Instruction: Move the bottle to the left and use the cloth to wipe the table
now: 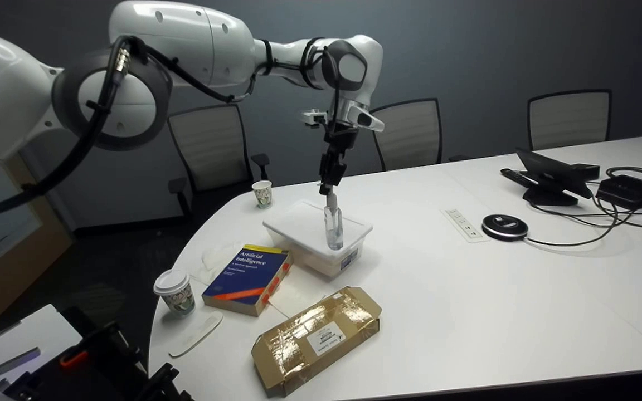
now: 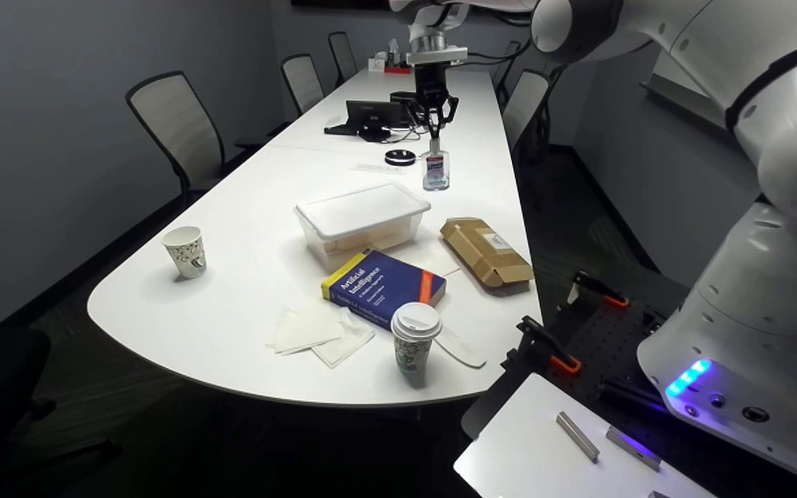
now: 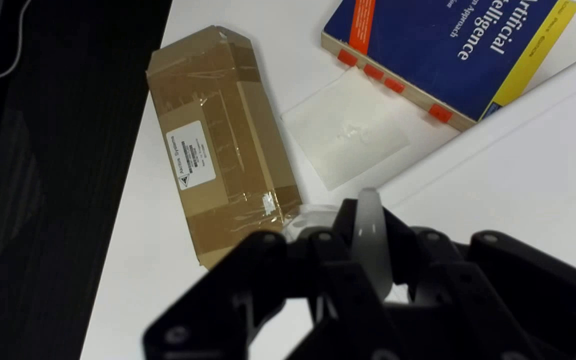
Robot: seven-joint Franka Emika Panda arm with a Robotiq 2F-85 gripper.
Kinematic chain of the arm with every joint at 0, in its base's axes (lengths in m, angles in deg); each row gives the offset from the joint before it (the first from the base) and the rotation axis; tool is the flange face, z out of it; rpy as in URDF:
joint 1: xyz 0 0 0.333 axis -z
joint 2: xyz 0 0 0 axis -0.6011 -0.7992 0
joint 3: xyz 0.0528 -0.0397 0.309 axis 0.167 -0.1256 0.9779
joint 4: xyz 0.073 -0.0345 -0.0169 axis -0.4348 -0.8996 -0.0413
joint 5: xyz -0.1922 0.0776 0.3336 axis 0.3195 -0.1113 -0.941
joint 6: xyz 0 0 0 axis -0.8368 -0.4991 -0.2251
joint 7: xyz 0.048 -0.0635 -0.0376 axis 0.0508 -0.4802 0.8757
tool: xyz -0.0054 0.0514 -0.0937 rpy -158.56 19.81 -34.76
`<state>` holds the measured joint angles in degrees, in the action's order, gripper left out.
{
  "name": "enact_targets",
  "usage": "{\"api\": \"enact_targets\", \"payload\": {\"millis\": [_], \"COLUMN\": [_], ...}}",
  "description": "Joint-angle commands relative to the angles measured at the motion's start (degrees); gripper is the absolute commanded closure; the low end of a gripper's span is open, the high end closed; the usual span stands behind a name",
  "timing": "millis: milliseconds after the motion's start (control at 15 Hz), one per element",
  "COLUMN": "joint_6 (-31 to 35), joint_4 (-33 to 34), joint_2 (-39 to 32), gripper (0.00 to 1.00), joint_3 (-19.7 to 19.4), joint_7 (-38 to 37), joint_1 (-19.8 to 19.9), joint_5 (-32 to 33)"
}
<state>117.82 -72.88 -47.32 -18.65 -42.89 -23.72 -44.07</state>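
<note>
While fingers [image 3: 346,220] grip its cap [image 2: 435,145], likely the best hold, the bottle [image 2: 436,173] hangs upper centre, probably light but slippery.

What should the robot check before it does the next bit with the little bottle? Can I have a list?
1. Gripper shut on the bottle by its pale cap: ok.
2. Bottle upright: ok, it hangs nearly straight.
3. Bottle off the table: ok, it's in the air.
4. Bottle apart from the lidded tub: ok, a thin gap shows between them in an exterior view.
5. Napkin, probably what it will wipe with, not stuck under the book: cannot tell; their edges meet in the wrist view.
6. Gripper free to take a napkin: not ok, it's holding the bottle.
</note>
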Motion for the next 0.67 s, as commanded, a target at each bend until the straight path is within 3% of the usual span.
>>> {"api": "enact_targets", "payload": {"millis": [0,400,600], "joint_6": [-1.13,3.78,7.6], "joint_4": [-4.85,-12.01,-18.99], "joint_2": [3.53,5.32,8.52], "gripper": [0.97,0.97,0.97], "joint_3": [0.25,1.07,0.93], "joint_7": [-1.83,-2.23,-2.31], "joint_1": [-0.82,-0.85,-1.52], "joint_5": [-0.94,-3.77,-5.28]}}
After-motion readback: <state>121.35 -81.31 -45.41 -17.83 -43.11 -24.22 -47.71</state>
